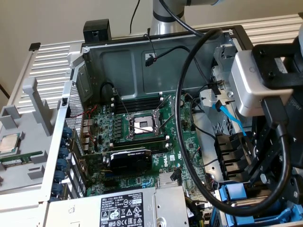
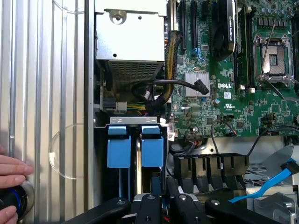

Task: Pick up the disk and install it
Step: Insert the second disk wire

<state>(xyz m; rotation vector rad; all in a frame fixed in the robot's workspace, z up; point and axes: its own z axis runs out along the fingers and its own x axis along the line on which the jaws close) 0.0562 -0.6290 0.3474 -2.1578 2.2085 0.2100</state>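
Observation:
The disk point(image 2: 135, 148) stands on edge in the drive bay at the case's corner, its two bright blue carrier tabs up and a thin silver edge between them. In the exterior view its blue frame point(image 1: 236, 195) is at the lower right, under the arm. My gripper point(image 2: 158, 198) sits right over the disk, black fingers close together but not yet shut on the carrier's edge. In the exterior view the gripper point(image 1: 259, 182) hangs from the grey wrist block, fingertips low among the bay's black slots.
The grey power-supply box point(image 2: 131, 42) lies beside the bay. A thick black cable point(image 1: 187, 142) loops over the green motherboard point(image 1: 142, 137). A blue flat cable point(image 2: 271, 179) hangs nearby. A small CPU chip point(image 1: 9, 144) rests outside the case. A person's hand point(image 2: 11, 168) holds a black knob.

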